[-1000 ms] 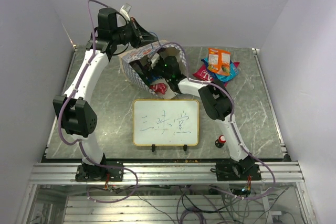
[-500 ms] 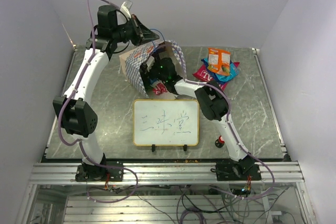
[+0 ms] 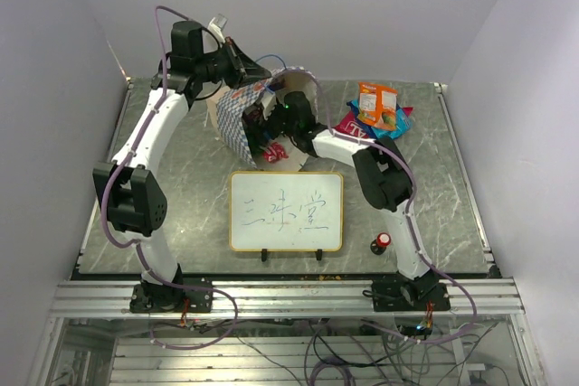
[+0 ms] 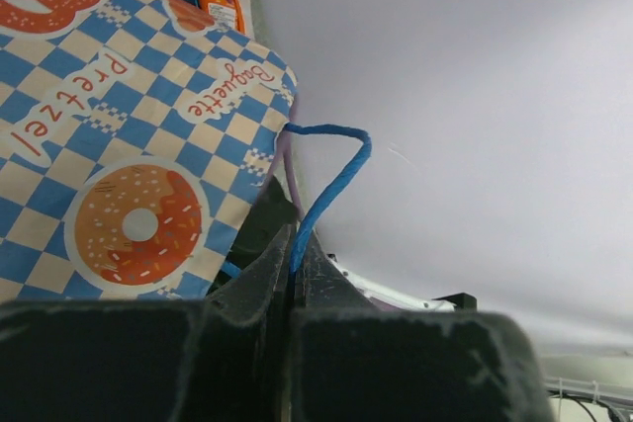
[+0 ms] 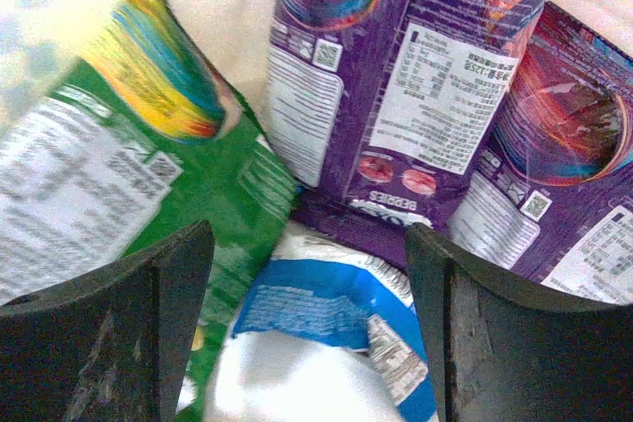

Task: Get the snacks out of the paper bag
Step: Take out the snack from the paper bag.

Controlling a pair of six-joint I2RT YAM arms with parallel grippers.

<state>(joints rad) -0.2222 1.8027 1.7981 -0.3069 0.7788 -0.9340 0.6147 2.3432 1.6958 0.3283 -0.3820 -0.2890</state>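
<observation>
The paper bag [image 3: 237, 115] lies tipped on its side at the back of the table, its mouth toward my right arm. My left gripper [image 4: 294, 244] is shut on its blue cord handle [image 4: 336, 170] and holds the bag's edge up [image 3: 242, 59]. My right gripper [image 5: 309, 244] is inside the bag, open, nothing between its fingers. Just below it lie snacks: a blue-and-white packet [image 5: 316, 313], a green one [image 5: 129, 175] and purple ones [image 5: 415, 76]. Outside, an orange packet [image 3: 376, 103] rests on red [image 3: 355, 130] and blue [image 3: 401, 120] packets. A red-and-white packet [image 3: 276, 153] shows at the bag's mouth.
A framed whiteboard [image 3: 286, 211] stands in front of the bag, near the table's middle. A small red-capped black knob [image 3: 381, 242] sits at the front right beside my right arm. Grey walls close in behind and on both sides.
My left gripper has kept the handle about where it was, so the bag stands about as open as before. My right gripper has moved a little inside the bag.
</observation>
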